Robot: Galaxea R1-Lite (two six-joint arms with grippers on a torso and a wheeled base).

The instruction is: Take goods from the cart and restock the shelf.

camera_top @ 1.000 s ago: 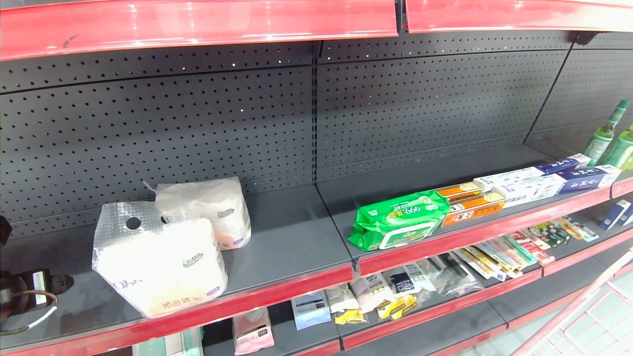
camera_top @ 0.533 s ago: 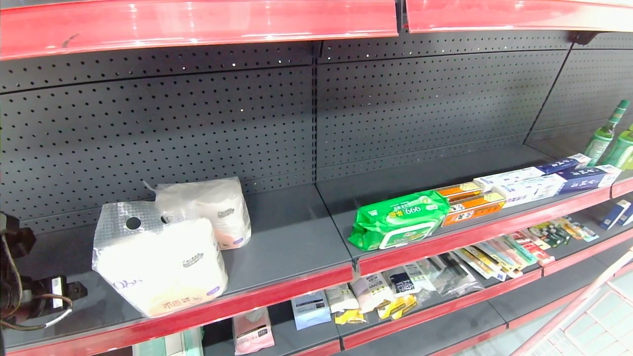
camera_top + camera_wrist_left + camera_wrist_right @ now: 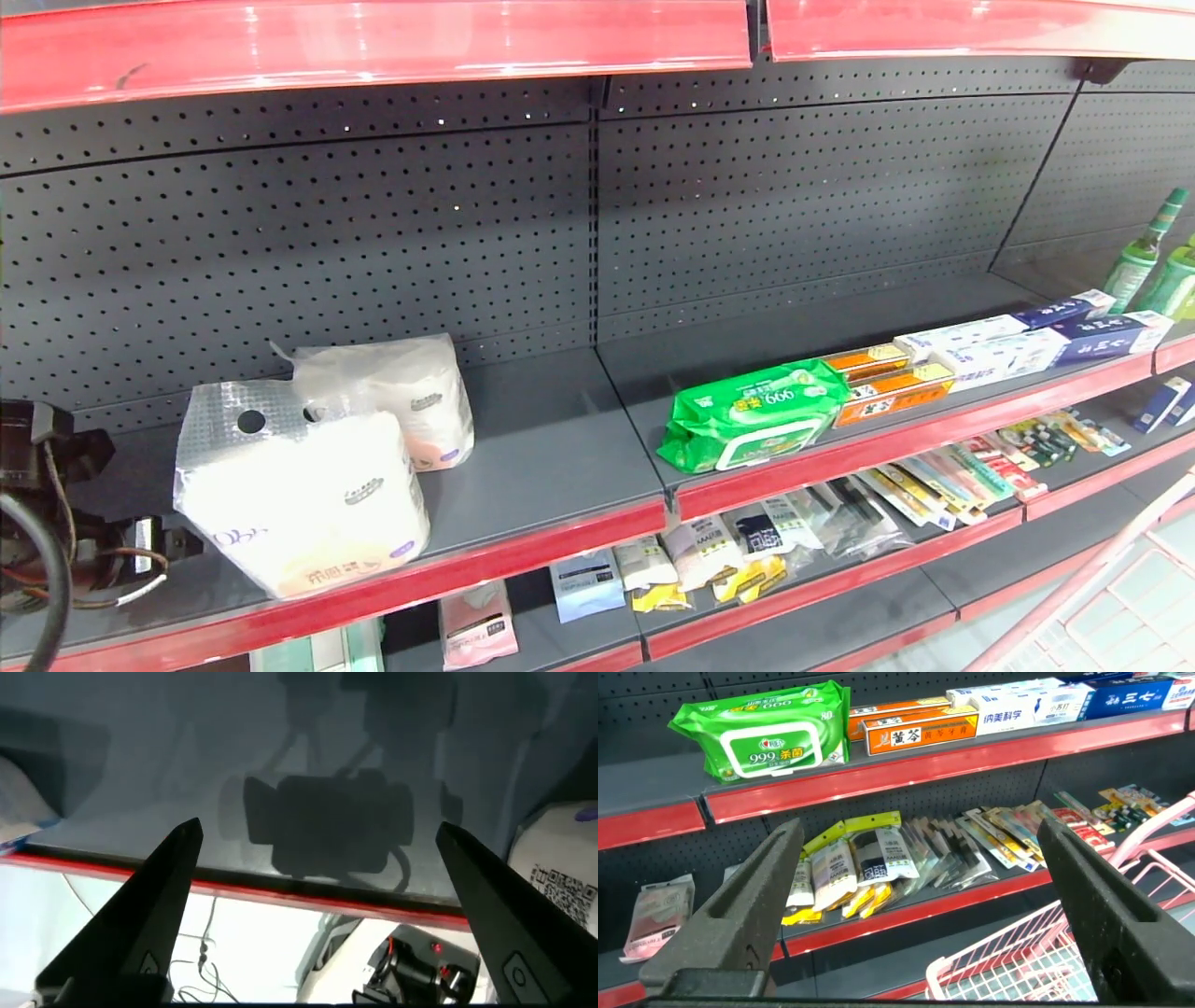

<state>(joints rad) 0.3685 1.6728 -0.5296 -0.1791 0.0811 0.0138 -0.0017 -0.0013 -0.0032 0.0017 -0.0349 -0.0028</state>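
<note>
My left gripper (image 3: 131,495) hovers open over the left end of the grey shelf (image 3: 551,439), just left of the front tissue pack (image 3: 299,495). In the left wrist view the left gripper (image 3: 318,831) holds nothing; the shelf's red edge (image 3: 280,891) and the tissue pack (image 3: 561,859) lie beyond it. A second tissue pack (image 3: 401,392) stands behind the first. My right gripper (image 3: 917,826) is open and empty in front of the shelving, above the pink cart (image 3: 1036,961). Green wipes (image 3: 761,728) lie on the shelf ahead of it.
Green wipes (image 3: 747,411), orange boxes (image 3: 882,378) and white and blue toothpaste boxes (image 3: 1008,345) line the shelf's right half. Green bottles (image 3: 1148,252) stand far right. Sachets (image 3: 728,551) fill the lower shelf. The cart (image 3: 1120,607) sits at bottom right. Bare shelf lies between tissue packs and wipes.
My left gripper has moved right along the shelf, closer to the front tissue pack. The goods on the shelf have not moved.
</note>
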